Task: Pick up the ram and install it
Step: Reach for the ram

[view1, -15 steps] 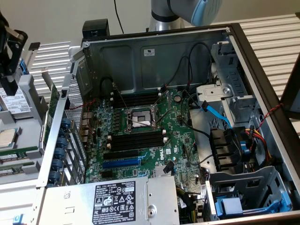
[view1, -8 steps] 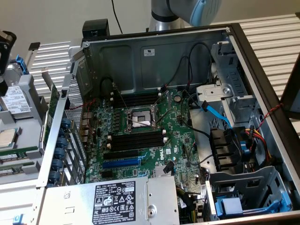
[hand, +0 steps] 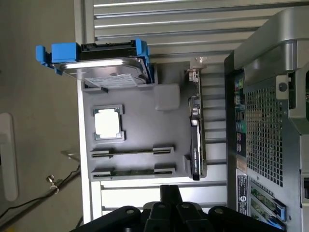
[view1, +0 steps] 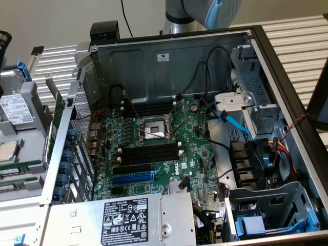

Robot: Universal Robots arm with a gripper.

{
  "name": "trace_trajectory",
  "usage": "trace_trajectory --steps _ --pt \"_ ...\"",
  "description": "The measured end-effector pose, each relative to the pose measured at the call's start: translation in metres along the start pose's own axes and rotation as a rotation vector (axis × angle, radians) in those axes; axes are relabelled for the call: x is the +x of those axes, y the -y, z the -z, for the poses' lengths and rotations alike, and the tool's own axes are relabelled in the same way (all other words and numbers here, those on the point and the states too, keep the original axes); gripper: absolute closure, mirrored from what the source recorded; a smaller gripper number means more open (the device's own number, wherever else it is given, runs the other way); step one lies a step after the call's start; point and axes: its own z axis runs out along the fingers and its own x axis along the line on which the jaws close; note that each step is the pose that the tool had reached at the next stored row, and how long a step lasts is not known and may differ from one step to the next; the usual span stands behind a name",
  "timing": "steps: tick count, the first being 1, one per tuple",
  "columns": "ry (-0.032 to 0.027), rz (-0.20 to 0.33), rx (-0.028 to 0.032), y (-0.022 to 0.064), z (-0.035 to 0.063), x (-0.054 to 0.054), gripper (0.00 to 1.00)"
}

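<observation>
A plain pale wall [view1: 56,23] stands behind the scene, bare except for a thin black cable [view1: 124,13] hanging down it. The worktop [view1: 294,36] is built of pale ribbed metal slats (the grooves run lengthwise and catch soft highlights). Past its edge lies a smooth beige floor [hand: 34,96]. The light is even and diffuse, and the shadows are faint.

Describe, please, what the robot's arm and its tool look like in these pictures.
The arm is a silvery grey metal tube with a rounded grey joint, capped in light blue. The tool is matte black, built of rounded, knuckle-like links.
</observation>
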Motion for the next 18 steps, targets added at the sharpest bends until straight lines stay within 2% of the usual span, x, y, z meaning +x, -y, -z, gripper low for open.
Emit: trace_trajectory --steps 2,5,18 --pt "0.0002 0.0 0.0 0.0003 -0.0006 0.007 0.89" --pt "0.0001 0.001 0.0001 0.0006 -0.0012 0.011 0.89" --pt "0.0004 0.004 0.0006 -0.0014 -0.0039 0.018 0.89"
